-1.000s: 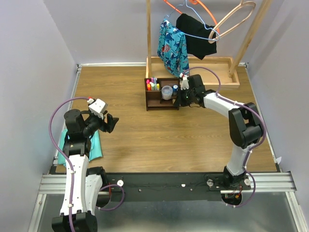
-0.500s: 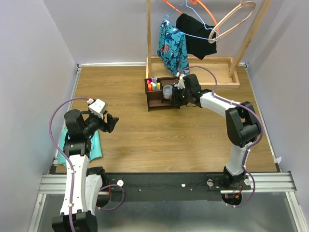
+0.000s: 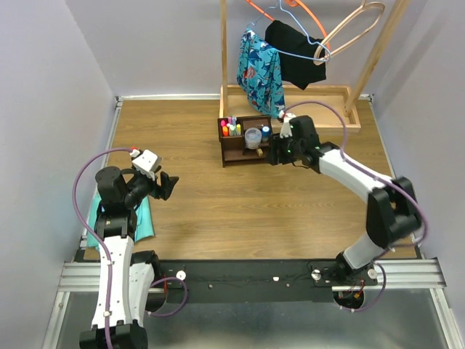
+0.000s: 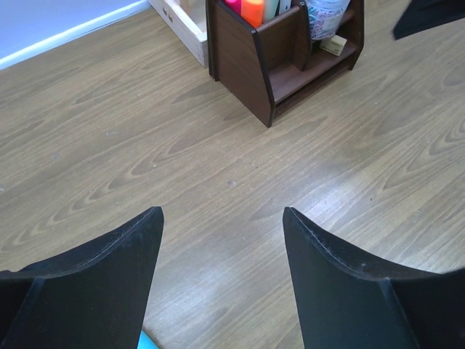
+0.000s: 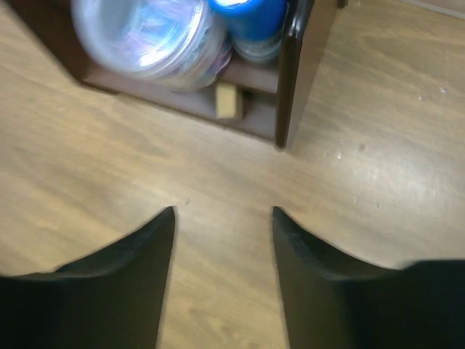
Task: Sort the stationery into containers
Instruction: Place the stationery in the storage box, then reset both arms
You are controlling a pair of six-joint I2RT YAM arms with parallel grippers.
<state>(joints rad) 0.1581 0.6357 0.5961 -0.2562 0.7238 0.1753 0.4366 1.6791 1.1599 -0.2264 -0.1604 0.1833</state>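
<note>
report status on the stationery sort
Left gripper open, empty. Right gripper open, empty, facing organizer. Clear tub and eraser inside it. Nothing in the way.

Table (image 4: 109, 145) is showing smooth wood grain w/ soft sheen, organizer (image 4: 243, 51) at 12 o'clock is looking dark matt wood, its tub (image 5: 145, 36) is gleaming clear glossy plastic, eraser (image 5: 227, 100) is looking matt, cloth (image 3: 145, 222) at 8 o'clock is lying soft-woven.

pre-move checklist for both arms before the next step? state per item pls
1. The right gripper, jaws apart, nothing held: ok.
2. The right gripper apart from the organizer: ok.
3. The clear tub inside the organizer: ok.
4. The clear tub upright: ok.
5. The eraser on the organizer's low shelf: ok.
6. The left gripper, jaws apart, empty: ok.
</note>
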